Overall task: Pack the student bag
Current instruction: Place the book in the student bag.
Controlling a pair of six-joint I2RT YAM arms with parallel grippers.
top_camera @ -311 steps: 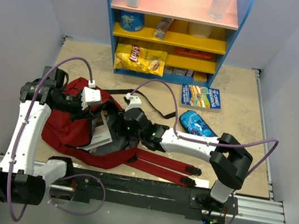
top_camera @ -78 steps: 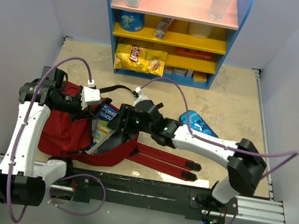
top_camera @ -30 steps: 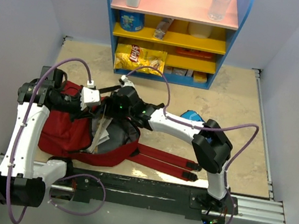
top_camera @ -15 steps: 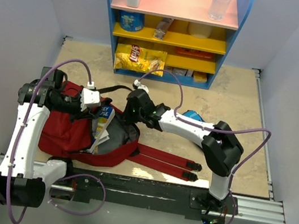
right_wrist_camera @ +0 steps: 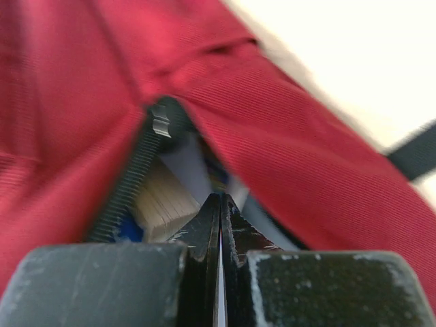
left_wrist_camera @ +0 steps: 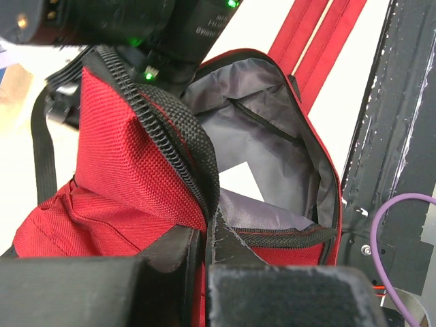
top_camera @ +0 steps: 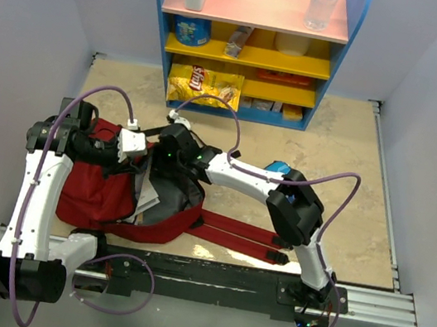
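Main risk: the left fingers (left_wrist_camera: 157, 272) are clenched on the zipper rim (left_wrist_camera: 170, 129) of the backpack (top_camera: 96, 193) and hold its mouth up. It is a thin pinch on soft fabric, so any tug could probably pull the rim free and let the mouth fall over the books (right_wrist_camera: 160, 201) inside. The right fingers (right_wrist_camera: 204, 235) are pressed flat together with nothing visible between them, tips right at the mouth gap. If they push in from here they could catch the zipper teeth or the red fabric instead of the books, dragging the whole backpack across the tabletop (top_camera: 346, 151) or against the left hold. The two wrists also sit very close over the opening, so a bump looks possible. The blue pencil case (top_camera: 278, 170) lies partly hidden behind the right forearm and could get swept aside. Position: the backpack lies on the left side of the tabletop, with its shoulder straps (top_camera: 235, 238) trailing right toward the near edge. Its mouth faces the right arm, showing the grey lining (left_wrist_camera: 266, 109). The left fingers are on the rim's upper lip, and the right fingers are just beside them at the gap, touching or almost touching the fabric; cannot tell which.
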